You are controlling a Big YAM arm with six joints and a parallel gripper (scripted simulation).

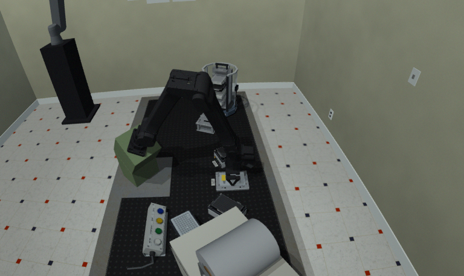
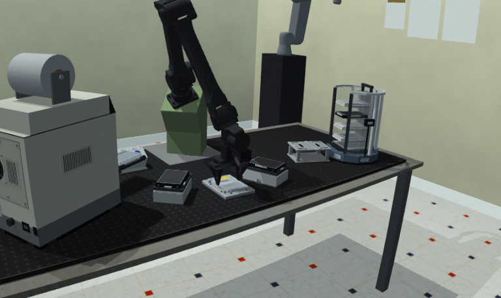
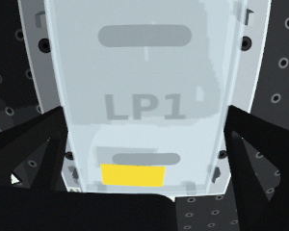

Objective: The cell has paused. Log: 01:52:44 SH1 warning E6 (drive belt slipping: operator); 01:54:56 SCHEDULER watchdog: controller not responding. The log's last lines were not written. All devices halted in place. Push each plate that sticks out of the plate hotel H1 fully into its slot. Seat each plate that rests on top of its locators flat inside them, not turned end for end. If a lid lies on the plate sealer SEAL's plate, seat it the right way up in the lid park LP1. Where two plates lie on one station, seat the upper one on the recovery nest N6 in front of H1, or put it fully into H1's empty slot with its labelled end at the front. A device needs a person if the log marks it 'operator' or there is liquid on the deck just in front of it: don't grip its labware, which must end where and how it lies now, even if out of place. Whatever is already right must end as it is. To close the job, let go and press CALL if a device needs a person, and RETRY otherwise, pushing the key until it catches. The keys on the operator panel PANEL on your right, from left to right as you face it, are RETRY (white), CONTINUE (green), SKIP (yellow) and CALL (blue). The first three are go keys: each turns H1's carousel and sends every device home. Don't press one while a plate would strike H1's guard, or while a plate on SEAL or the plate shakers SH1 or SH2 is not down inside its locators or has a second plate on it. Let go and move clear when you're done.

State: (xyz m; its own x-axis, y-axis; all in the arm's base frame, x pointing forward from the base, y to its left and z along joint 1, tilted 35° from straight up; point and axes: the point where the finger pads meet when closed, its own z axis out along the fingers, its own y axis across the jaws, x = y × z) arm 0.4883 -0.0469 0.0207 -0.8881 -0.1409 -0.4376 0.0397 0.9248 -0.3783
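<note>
My gripper [image 3: 145, 115] [image 2: 229, 181] is shut on a clear lid [image 3: 144, 67] with a yellow label, one finger against each long side. The lid is over the lid park LP1 [image 3: 257, 63] [image 2: 226, 196] [image 1: 232, 188], almost lined up with it. I cannot tell whether it rests on the park. Two shakers stand on either side, one [image 1: 220, 158] [image 2: 266, 177] towards the hotel and one [image 1: 227, 209] [image 2: 170, 194] towards the sealer, each with a dark top. The hotel H1 [image 2: 360, 155] holds several plates. The panel [image 1: 148, 228] has four keys. A pale plate [image 1: 185, 221] lies at the sealer's front.
The tall sealer SEAL [image 2: 74, 162] [image 1: 208, 225] with its big roll [image 1: 239, 247] stands beyond one shaker. The raised white nest N6 [image 2: 308, 145] [image 1: 205, 125] stands in front of the hotel. My arm's green pedestal [image 1: 136, 157] [image 2: 185, 132] is behind the lid park.
</note>
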